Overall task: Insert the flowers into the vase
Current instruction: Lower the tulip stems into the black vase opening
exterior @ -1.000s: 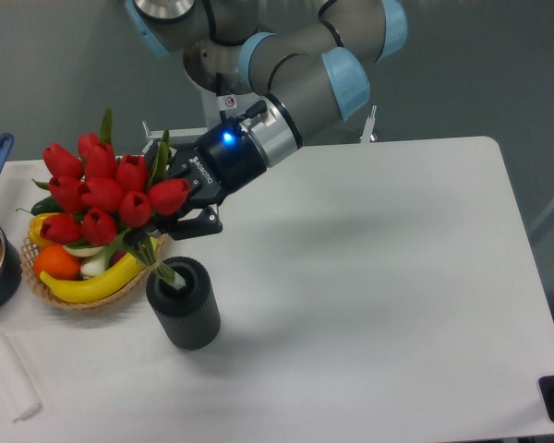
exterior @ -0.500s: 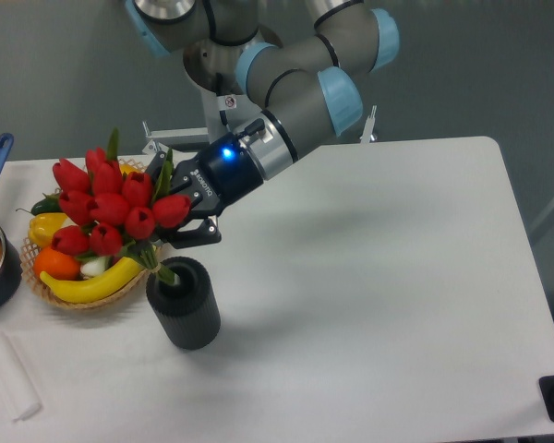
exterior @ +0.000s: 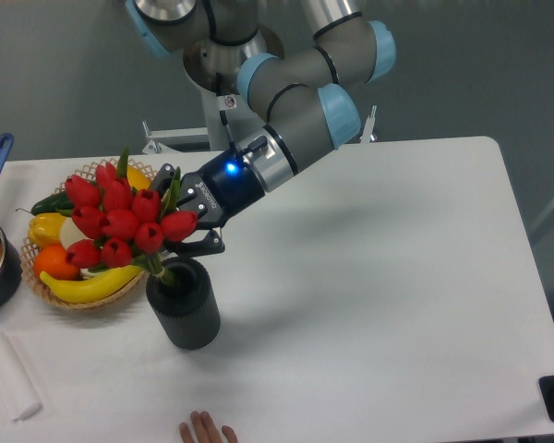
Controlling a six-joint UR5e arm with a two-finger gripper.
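Stems at the vase mouth, bunch leaning hard left

Nearest me, fingertips of a hand (exterior: 206, 430) show at the tabletop (exterior: 379, 305) edge. Next, the vase (exterior: 184, 303) stands upright with the flowers (exterior: 122, 221) entering its mouth, tilted over the basket (exterior: 74, 263). My pincer (exterior: 186, 220) is clamped on the stems just above the rim. I judge the risk: pushing down at this slant could tip the vase, or the blooms could snag the fruit.
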